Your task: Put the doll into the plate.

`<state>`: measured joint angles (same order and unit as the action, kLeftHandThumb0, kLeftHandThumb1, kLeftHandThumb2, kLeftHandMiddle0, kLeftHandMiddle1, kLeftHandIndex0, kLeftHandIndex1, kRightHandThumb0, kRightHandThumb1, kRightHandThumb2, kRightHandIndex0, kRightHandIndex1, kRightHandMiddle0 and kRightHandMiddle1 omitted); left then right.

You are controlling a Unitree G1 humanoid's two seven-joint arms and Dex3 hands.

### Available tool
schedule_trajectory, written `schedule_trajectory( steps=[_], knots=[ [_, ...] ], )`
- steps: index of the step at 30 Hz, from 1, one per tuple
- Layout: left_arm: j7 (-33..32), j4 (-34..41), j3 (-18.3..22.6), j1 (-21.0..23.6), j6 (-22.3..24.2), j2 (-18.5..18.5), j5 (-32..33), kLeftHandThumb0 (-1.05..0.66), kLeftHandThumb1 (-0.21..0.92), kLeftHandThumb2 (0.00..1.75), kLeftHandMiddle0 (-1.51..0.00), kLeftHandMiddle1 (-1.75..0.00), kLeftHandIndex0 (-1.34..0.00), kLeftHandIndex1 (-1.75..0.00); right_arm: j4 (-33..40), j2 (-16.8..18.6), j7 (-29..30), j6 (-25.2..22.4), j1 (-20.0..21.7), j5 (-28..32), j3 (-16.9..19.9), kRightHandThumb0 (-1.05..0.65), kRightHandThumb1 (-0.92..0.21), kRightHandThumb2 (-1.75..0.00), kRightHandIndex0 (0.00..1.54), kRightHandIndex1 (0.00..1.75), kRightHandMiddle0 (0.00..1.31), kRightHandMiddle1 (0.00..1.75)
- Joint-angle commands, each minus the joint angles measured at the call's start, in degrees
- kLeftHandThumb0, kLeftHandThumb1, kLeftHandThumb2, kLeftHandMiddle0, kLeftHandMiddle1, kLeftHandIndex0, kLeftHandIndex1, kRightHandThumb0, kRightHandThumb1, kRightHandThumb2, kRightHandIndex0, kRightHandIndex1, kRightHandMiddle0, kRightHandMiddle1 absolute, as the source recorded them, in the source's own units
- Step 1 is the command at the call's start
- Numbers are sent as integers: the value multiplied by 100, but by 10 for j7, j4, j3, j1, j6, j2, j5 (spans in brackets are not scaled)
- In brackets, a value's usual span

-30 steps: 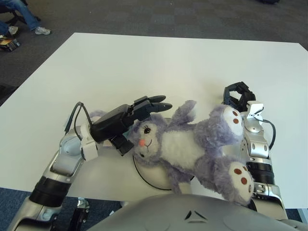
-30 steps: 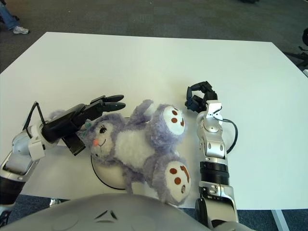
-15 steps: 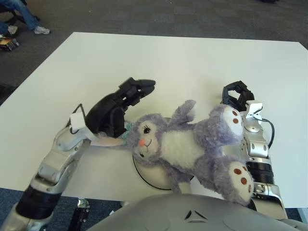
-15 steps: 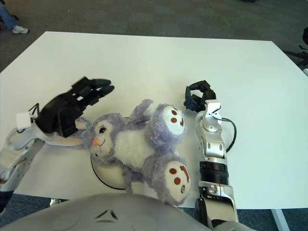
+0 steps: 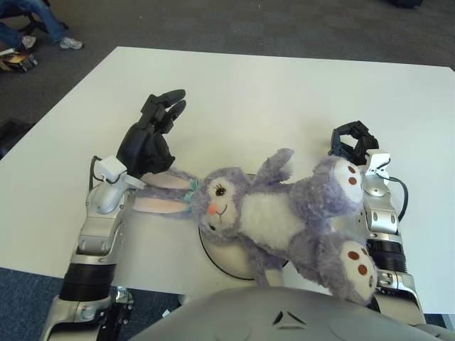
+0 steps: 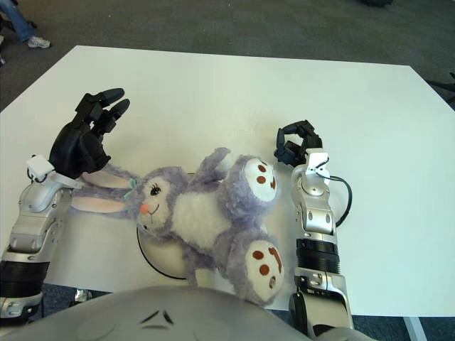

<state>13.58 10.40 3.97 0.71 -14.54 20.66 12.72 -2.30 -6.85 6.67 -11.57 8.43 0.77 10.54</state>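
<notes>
1. Writing and labels: no brand name, label or readable text shows on any item in either view.
2. Left hand (image 5: pixel 151 135): raised over the white table (image 5: pixel 256 92) at the robot's left, palm turned toward the doll. Two black fingers (image 5: pixel 165 106) are extended, pointing away from the robot, with the thumb apart from them by the palm. They grip nothing.
3. Left hand contact: the heel of the hand shows just above the doll's upper ear (image 5: pixel 170 182). Whether the two touch cannot be told.
4. Right hand (image 6: pixel 296 144): shows at the robot's right, just beside the doll's upper foot (image 6: pixel 258 175). Its fingers are curled inward and enclose nothing. The forearm runs alongside the doll's legs.
5. Doll (image 5: pixel 274 217): a purple plush rabbit with a white belly, pink nose, pink-lined ears and brown paw marks on white soles. It lies on its back, head toward the robot's left and feet toward the right.
6. Doll position: its head and torso lie over the plate (image 5: pixel 220 259). The two long ears extend off the plate to the left onto the table. The legs overhang the plate on the right.
7. Plate: white and round with a dark rim line, placed near the table's near edge. Only its near-left arc is visible beneath the doll.
8. A teal bow (image 5: pixel 190 190) sits at the base of the ears.
</notes>
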Motion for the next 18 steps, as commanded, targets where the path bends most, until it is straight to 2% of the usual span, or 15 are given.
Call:
schedule_trajectory(
  steps=[1, 6, 8, 16, 18],
  knots=[
    [-12, -16, 18, 19, 4, -6, -16, -105, 92, 123, -27, -35, 0, -66, -20, 3, -3, -30, -17, -1, -2, -42, -53, -105, 105, 175, 45, 175],
    [-15, -31, 22, 34, 4, -19, -25, -103, 92, 121, -27, -37, 0, -68, -19, 2, -3, -31, -18, 0, -2, -42, -53, -105, 104, 175, 45, 175],
    [-20, -48, 17, 44, 0, -37, -27, -102, 92, 119, -27, -38, 0, -68, -17, 2, -4, -31, -20, 0, -1, -42, -53, -105, 104, 175, 45, 175],
    [-23, -70, 17, 50, 8, -66, -31, -97, 92, 110, -26, -50, 0, -75, -15, 2, -3, -30, -22, 0, -1, -42, -53, -104, 103, 175, 44, 175],
    [-29, -77, 17, 52, 12, -70, -40, -94, 92, 106, -26, -58, 0, -78, -15, 2, -4, -31, -23, 2, 0, -42, -53, -104, 103, 175, 44, 175]
  ],
)
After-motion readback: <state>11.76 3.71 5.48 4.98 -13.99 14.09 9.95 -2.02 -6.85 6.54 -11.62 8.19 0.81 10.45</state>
